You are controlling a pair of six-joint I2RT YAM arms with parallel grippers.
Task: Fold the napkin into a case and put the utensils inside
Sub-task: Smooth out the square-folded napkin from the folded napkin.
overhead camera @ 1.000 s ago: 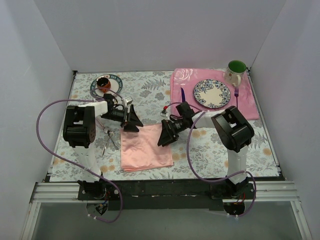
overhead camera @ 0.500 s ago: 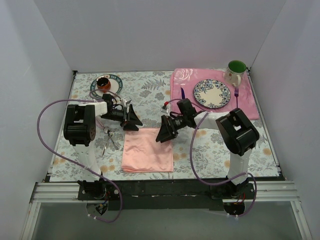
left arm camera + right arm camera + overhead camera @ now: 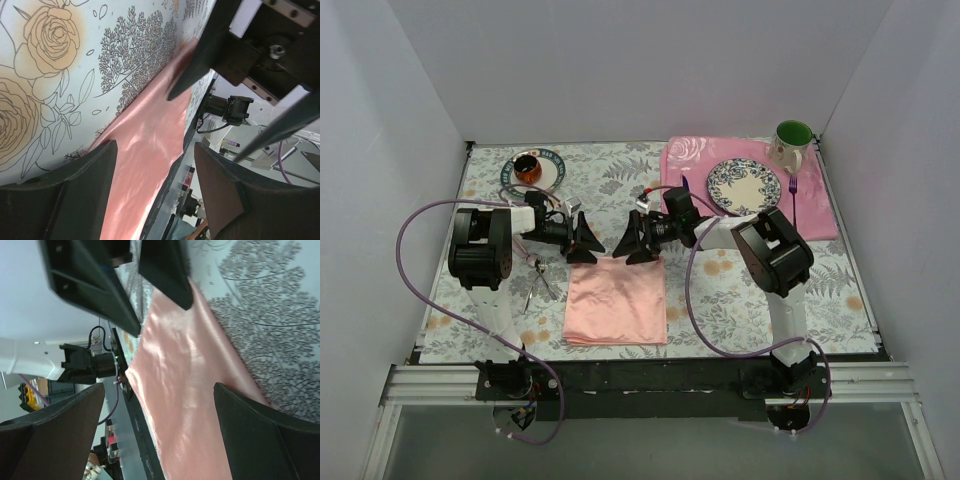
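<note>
Top external: plain salmon-pink square cloth napkin (image 3: 616, 302) laid flat on floral table cover (image 3: 720, 290), between the arms. Left gripper (image 3: 582, 248) and right gripper (image 3: 633, 247) poised at its far corners, jaws apart, nothing held. Risk judged: uneven pinches, one corner slipped, fold skewed. Thin silver metal utensils (image 3: 538, 285) lay just left.

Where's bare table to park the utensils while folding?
Bare table: front right corner, and at the back between saucer and placemat. Crowded: left gripper and right gripper at the napkin's far edge, utensils just left of it.
</note>
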